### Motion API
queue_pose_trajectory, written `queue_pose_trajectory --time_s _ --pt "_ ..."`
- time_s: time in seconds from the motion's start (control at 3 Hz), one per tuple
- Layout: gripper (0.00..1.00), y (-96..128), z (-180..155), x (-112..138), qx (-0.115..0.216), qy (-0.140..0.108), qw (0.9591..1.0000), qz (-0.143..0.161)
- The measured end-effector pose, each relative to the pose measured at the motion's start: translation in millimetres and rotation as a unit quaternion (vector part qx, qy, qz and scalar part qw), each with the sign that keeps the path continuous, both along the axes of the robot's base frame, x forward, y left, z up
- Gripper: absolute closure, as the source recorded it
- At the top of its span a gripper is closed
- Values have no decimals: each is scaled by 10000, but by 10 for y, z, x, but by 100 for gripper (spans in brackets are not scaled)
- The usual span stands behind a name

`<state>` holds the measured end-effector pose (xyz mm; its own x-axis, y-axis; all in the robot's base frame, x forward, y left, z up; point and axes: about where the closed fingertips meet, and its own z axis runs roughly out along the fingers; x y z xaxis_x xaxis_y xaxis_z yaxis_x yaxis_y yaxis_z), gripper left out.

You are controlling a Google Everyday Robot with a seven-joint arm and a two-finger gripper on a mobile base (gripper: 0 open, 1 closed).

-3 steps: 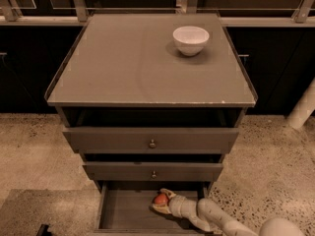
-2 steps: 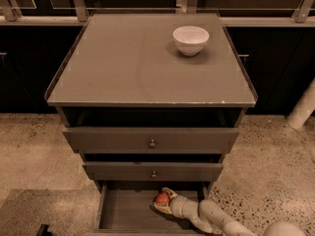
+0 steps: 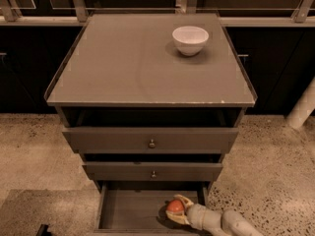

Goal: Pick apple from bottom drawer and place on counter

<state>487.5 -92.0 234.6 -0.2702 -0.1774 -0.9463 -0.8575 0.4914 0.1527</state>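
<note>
The small red-orange apple (image 3: 174, 206) is at the right side of the open bottom drawer (image 3: 130, 210). My gripper (image 3: 173, 209) reaches into the drawer from the lower right. Its pale fingers (image 3: 184, 200) are closed around the apple, one above it and one below it. The apple is lifted clear of the drawer floor. The counter (image 3: 128, 63) is the flat grey-brown top of the cabinet, above the drawers.
A white bowl (image 3: 190, 39) stands on the counter at the back right. Two wider knobbed drawers (image 3: 151, 140) are partly open above the bottom drawer. A speckled floor surrounds the cabinet, and a white post (image 3: 302, 107) stands at the right.
My gripper has drawn back to the right and upward, and the apple has moved with it between the fingers.
</note>
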Motion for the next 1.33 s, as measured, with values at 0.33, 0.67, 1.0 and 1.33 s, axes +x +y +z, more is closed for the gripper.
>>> queue_pose_trajectory --time_s 0.33,0.67,1.0,1.33 --pt "100 -300 635 -247 193 -75 9989 419" --pt "100 -298 634 -248 193 -72 9989 419" --pt "100 -231 930 -357 204 192 9956 896" --pt "100 -240 1636 -497 -72 70 9937 1119"
